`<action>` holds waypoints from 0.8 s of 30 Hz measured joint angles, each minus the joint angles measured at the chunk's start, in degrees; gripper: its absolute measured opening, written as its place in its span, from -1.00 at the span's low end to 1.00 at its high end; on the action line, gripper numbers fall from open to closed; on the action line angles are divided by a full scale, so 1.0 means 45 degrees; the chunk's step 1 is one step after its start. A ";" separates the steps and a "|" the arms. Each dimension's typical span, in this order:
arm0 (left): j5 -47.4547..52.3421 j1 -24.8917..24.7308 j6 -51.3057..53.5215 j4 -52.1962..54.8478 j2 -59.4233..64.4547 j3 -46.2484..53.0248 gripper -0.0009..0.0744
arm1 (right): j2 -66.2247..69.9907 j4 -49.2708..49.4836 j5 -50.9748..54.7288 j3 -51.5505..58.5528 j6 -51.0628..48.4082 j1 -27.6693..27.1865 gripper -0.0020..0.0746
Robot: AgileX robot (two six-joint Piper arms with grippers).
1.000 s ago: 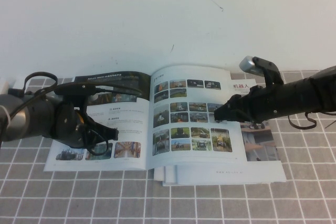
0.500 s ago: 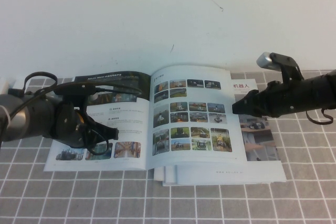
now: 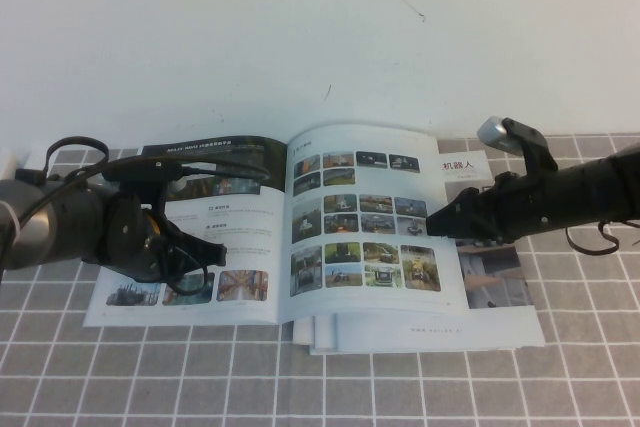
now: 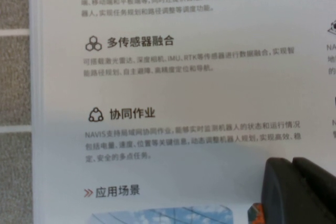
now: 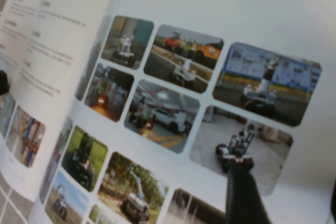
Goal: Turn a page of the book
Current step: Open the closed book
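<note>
Right tool (image 3: 432, 226), fingers spread wide and gripping nothing, hovers at the outer edge of the glossy white page with a grid of small colour photos (image 3: 365, 222), one fingertip (image 5: 239, 169) just over it. The large thin glossy booklet (image 3: 200, 237) lies open on the grey checked desk (image 3: 150, 377). Left tool (image 3: 215, 252) rests on the facing text page; it is closed.

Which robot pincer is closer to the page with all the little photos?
The right pincer: open, at the outer edge of the photo page. The left pincer rests on the text page, short of the fold.
</note>
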 joint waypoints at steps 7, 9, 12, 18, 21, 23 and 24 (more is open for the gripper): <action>-0.0066 0.0000 0.0000 0.0000 0.0000 0.0000 -0.99 | 0.0197 0.0752 0.0511 -0.0075 0.0137 0.0000 -0.02; -0.0147 0.0000 0.0000 0.0000 0.0000 0.0000 -0.99 | 0.0247 0.1280 0.0987 -0.0075 0.0137 0.0000 -0.02; -0.0224 0.0000 0.0000 0.0000 0.0000 0.0000 -0.98 | 0.0247 0.2122 0.1956 -0.0075 -0.0092 0.0000 -0.02; -0.0224 0.0000 0.0048 -0.0022 0.0000 0.0000 -0.99 | 0.0247 0.3134 0.3061 -0.0075 -0.0631 0.0000 -0.02; -0.0224 0.0000 0.0048 -0.0022 0.0000 0.0000 -0.99 | 0.0266 0.3423 0.3084 -0.0075 -0.0892 0.0000 -0.02; -0.0224 0.0000 0.0048 -0.0022 0.0000 0.0000 -0.99 | 0.0266 0.3508 0.3084 -0.0075 -0.1244 -0.0046 -0.02; -0.0224 0.0000 0.0048 -0.0022 0.0000 0.0000 -0.99 | 0.0266 0.3532 0.2969 -0.0075 -0.1352 -0.0132 -0.02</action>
